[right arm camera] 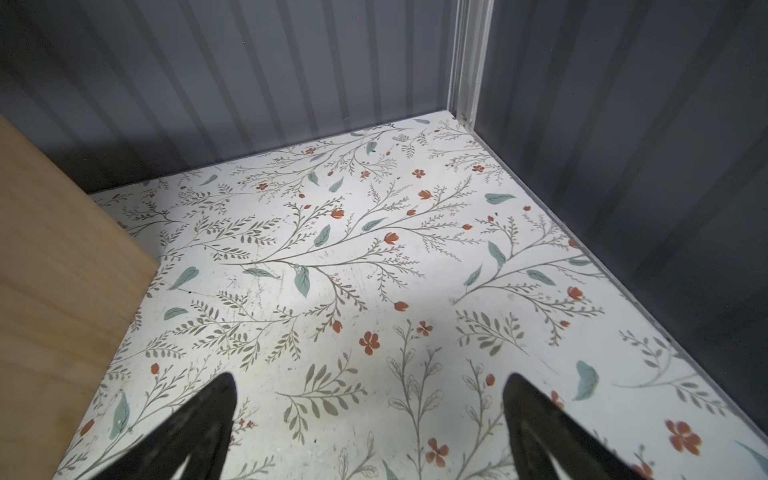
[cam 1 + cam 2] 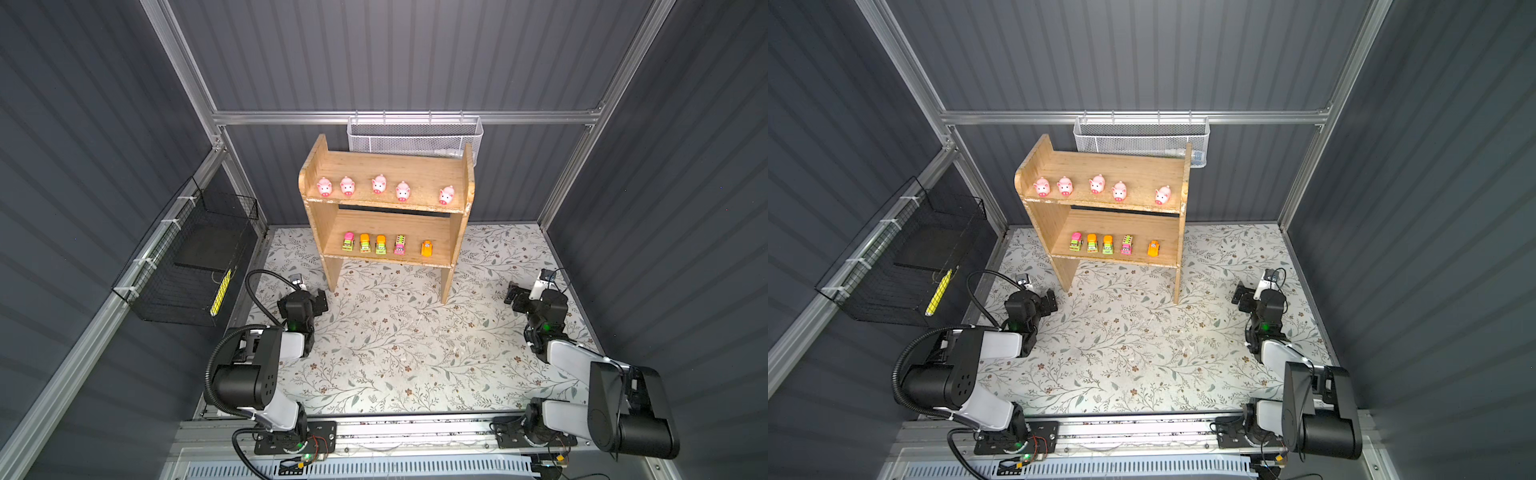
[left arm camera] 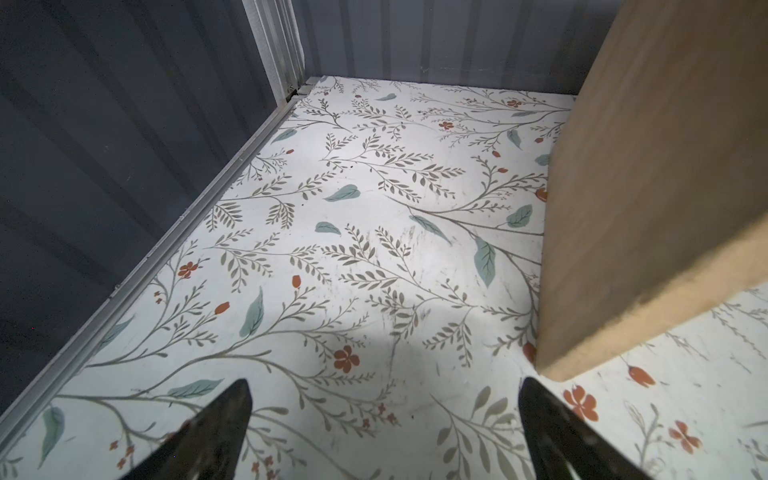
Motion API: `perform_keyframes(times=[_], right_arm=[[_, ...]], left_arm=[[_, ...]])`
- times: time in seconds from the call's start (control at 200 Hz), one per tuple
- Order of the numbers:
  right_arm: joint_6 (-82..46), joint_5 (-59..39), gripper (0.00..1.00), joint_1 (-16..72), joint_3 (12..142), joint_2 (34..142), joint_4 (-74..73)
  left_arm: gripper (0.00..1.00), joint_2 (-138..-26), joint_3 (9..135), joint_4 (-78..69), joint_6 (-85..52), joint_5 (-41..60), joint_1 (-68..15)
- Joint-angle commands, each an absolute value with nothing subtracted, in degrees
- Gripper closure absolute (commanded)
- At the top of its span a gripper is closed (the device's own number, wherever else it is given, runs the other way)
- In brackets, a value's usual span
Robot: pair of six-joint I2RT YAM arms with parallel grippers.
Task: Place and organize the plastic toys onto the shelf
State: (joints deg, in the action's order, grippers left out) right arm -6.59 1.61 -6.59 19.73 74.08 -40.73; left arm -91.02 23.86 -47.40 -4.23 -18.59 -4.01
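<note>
Grey walls enclose the floral table point(image 2: 395, 353). On the shelf point(image 2: 415, 166), 5 pigs point(image 2: 379, 184) stand above, 5 vehicles point(image 2: 380, 244) below. Left hand point(image 3: 384, 382) and right hand point(image 1: 370, 376) are spread, empty. Task seems finished; perhaps only spacing needs evening.

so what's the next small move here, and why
Probably none: I'd just leave both arms parked. All five pigs stand in a row on the top tier of the shelf, the five vehicles sit on its lower tier, and no toy shows on the table. The left tool and right tool are open and empty.
</note>
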Motion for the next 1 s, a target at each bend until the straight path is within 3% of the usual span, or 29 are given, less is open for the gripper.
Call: perform_keyframes(times=[0.0,0.145,0.44,0.996], right_arm=[[-5.7,-3.4,0.01,-6.8,17.6,77.5,-52.3],[-5.7,-4.4,0.01,-6.8,14.2,84.4,-65.9],[-3.1,-10.9,0.01,-6.7,18.5,83.9,-56.7],[-3.2,-10.7,0.01,-6.7,18.5,83.7,-56.4]], left_arm=[[0.0,-93.6,22.6,-55.4,-2.9,-17.2,-3.4],[0.0,-97.6,22.8,-59.4,-2.2,-15.5,-3.3],[0.0,-98.1,25.8,-54.0,-1.8,-14.5,-3.4],[0.0,-98.1,25.7,-54.1,-1.6,-14.7,-3.5]])
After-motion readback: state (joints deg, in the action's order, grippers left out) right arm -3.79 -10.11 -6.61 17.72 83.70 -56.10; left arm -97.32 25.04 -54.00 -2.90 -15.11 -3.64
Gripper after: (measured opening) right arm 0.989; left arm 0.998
